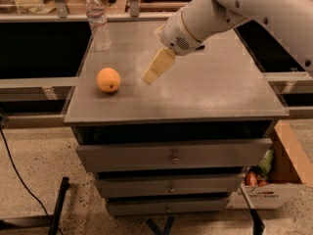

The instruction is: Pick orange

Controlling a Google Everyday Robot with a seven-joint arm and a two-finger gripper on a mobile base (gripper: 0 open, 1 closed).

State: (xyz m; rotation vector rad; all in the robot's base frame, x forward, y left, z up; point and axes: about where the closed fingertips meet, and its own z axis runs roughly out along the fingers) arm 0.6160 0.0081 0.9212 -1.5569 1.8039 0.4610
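Observation:
The orange (108,79), round and orange-yellow with a small dark dimple, sits on the left part of the grey cabinet top (205,92). My gripper (151,76) hangs from the white arm, pointing down and to the left. It hovers well above the cabinet top, a short way to the right of the orange and apart from it. It holds nothing that I can see.
A clear plastic water bottle (99,21) stands at the back left corner of the cabinet top. The cabinet has three drawers (173,155) below. A cardboard box (279,180) with packets stands on the floor at the right. A black cable (19,180) lies on the floor at the left.

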